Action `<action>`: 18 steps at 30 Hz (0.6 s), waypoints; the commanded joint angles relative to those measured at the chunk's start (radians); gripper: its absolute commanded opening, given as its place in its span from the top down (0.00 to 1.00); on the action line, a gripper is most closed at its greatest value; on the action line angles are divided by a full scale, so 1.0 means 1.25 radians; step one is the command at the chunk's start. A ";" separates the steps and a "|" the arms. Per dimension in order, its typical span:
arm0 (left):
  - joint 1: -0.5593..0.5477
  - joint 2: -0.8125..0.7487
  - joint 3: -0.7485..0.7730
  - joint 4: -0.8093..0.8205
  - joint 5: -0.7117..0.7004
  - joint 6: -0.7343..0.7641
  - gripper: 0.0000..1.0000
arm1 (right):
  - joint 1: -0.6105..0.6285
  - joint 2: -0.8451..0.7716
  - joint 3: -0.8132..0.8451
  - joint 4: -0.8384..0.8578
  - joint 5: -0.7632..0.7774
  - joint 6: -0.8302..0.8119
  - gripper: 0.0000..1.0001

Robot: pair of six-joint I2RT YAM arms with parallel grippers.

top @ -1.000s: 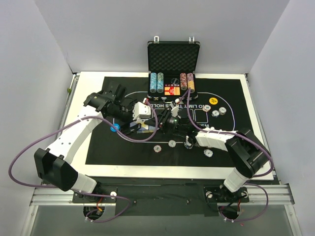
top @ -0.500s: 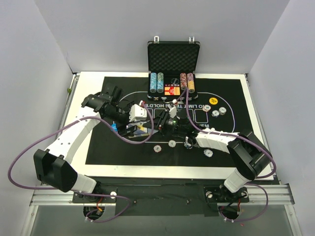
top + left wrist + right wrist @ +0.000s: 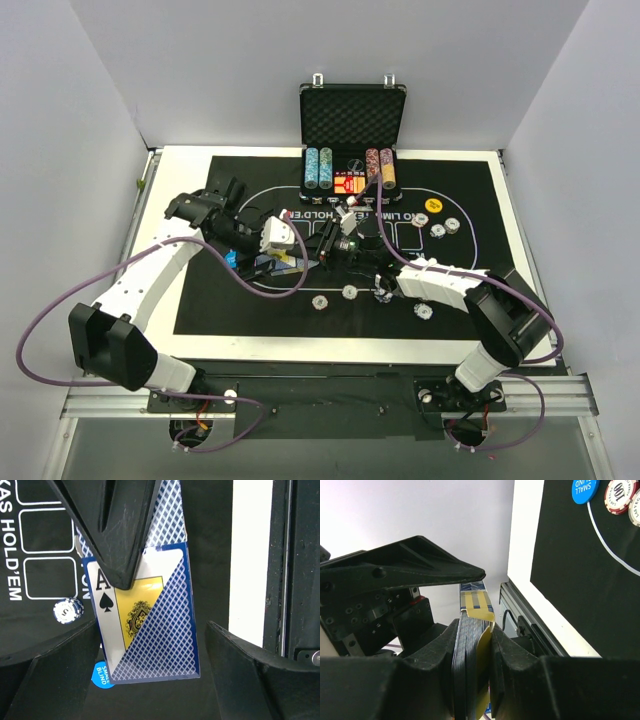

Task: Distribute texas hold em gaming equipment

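A pack of playing cards (image 3: pixel 155 630), blue lattice with an ace of spades on it, hangs over the black mat (image 3: pixel 460 280). My right gripper (image 3: pixel 475 627) is shut on the pack (image 3: pixel 476 605), which stands on edge between its pads. In the left wrist view one right finger (image 3: pixel 115 530) lies over the pack's top. My left gripper (image 3: pixel 152 627) is open around the pack's lower end, with a gap on the right side. In the top view both grippers meet at the pack (image 3: pixel 287 263), left of the mat's middle. A blue "small blind" disc (image 3: pixel 100 675) lies beneath.
The open black case (image 3: pixel 352 110) at the back holds rows of chips (image 3: pixel 318 167). A yellow disc (image 3: pixel 434 205) and chips (image 3: pixel 438 230) lie at the right of the mat. More chips (image 3: pixel 350 292) sit along its near side. One chip (image 3: pixel 67 611) lies beside the pack.
My left jaws have spread wider around the pack. The left wrist has drifted slightly left and nearer. The right gripper keeps its hold on the pack.
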 commanded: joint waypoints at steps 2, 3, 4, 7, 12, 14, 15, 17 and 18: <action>0.042 -0.034 -0.017 0.010 0.067 0.012 0.09 | 0.006 -0.045 0.038 0.065 -0.018 0.009 0.92; 0.051 -0.035 -0.020 0.010 0.075 0.012 0.10 | 0.007 -0.045 0.041 0.069 -0.020 0.008 0.92; 0.053 -0.042 -0.027 0.010 0.077 0.013 0.11 | 0.006 -0.043 0.043 0.068 -0.020 0.011 0.92; 0.055 -0.060 -0.058 0.026 0.077 0.011 0.11 | 0.006 -0.041 0.044 0.082 -0.018 0.018 0.92; 0.053 -0.070 -0.076 0.091 0.087 -0.041 0.11 | 0.019 -0.031 0.051 0.086 -0.016 0.022 0.92; 0.053 -0.062 -0.071 0.085 0.092 -0.041 0.12 | 0.024 -0.026 0.056 0.087 -0.015 0.025 0.92; 0.053 -0.062 -0.073 0.087 0.093 -0.042 0.12 | 0.027 -0.026 0.056 0.086 -0.013 0.025 0.92; 0.053 -0.066 -0.079 0.093 0.093 -0.044 0.12 | 0.029 -0.026 0.060 0.090 -0.015 0.027 0.92; 0.053 -0.067 -0.081 0.095 0.092 -0.048 0.13 | 0.029 -0.026 0.062 0.087 -0.015 0.027 0.92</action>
